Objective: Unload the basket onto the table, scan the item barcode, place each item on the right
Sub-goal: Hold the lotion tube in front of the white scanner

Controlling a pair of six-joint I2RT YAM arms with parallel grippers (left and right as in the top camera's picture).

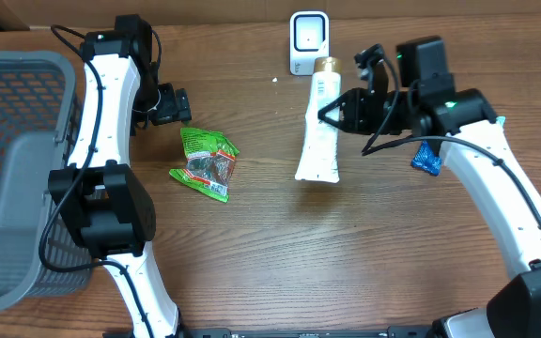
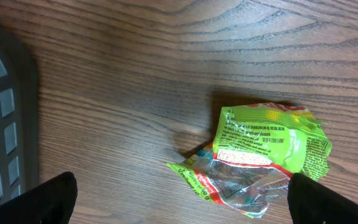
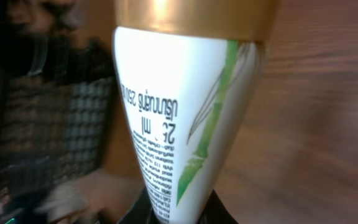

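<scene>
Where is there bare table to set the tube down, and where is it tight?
Bare wood spans the near half of the table, in front of the green packet and the tube. A narrower strip separates packet and tube. Crowded: around the scanner, and by the blue wrapper beside the right arm.

- The basket (image 1: 17,70) runs off the left edge of the overhead view, and the left arm (image 1: 101,188) covers part of its right side.
- In the left wrist view, only the dark fingertips (image 2: 45,199) of the left gripper (image 2: 185,202) show, cut off by the bottom edge.
- In the right wrist view, the tube (image 3: 185,112) overfills the frame. Its cap (image 3: 191,15) is cut off at the top and its lower part is hidden in the right gripper (image 3: 176,214).
- The background (image 3: 42,124) left of the tube is blurred.
- The blue packet (image 1: 427,158) sits partly behind the right arm (image 1: 496,178) and is too small to identify.
</scene>
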